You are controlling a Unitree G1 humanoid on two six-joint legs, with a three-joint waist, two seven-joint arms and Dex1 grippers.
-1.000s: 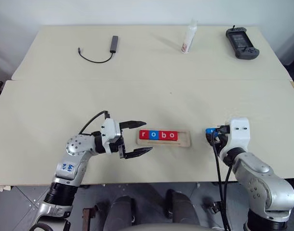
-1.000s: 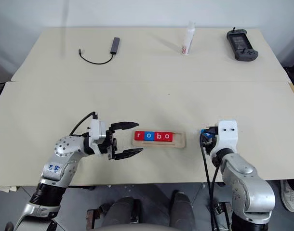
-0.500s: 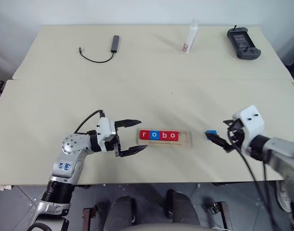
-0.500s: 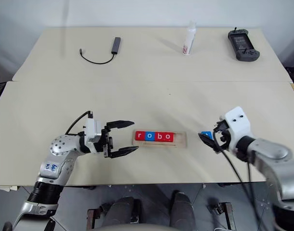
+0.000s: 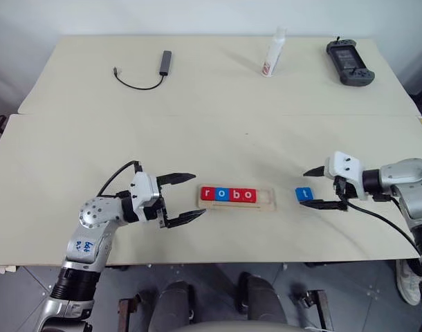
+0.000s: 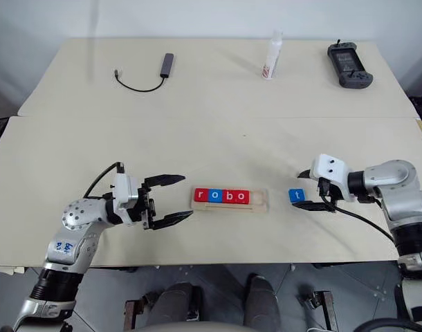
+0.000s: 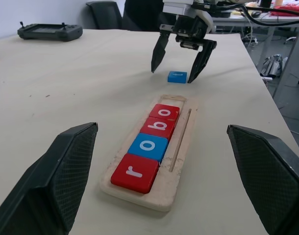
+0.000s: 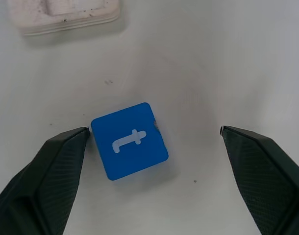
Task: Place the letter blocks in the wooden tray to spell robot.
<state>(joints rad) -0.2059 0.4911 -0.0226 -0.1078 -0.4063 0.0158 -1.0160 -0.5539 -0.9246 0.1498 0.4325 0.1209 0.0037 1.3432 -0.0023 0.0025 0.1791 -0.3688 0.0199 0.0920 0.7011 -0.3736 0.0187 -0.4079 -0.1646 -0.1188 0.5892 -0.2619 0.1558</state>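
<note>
The wooden tray (image 5: 266, 203) lies near the table's front edge with letter blocks in it reading r (image 5: 207, 194), o (image 5: 221, 194), b (image 5: 234, 195), o (image 5: 247, 195). The slot's right end is bare. A blue t block (image 5: 304, 194) lies flat on the table just right of the tray. My right gripper (image 5: 304, 188) is open and straddles it, one fingertip (image 8: 83, 134) close against the block's edge (image 8: 129, 140). Left of the tray hovers my left gripper (image 5: 198, 194), open and empty, pointing at the tray (image 7: 164, 196).
At the back of the table lie a black cable with an adapter (image 5: 138, 77), a white bottle (image 5: 272, 55) and a black handheld controller (image 5: 348, 61). A seam (image 5: 197, 115) crosses the table. The front edge runs just below both grippers.
The right gripper has opened off the blue t block, which now lies on the table. Its arm has swung out to the right and rolled. The left gripper drifted slightly left.
</note>
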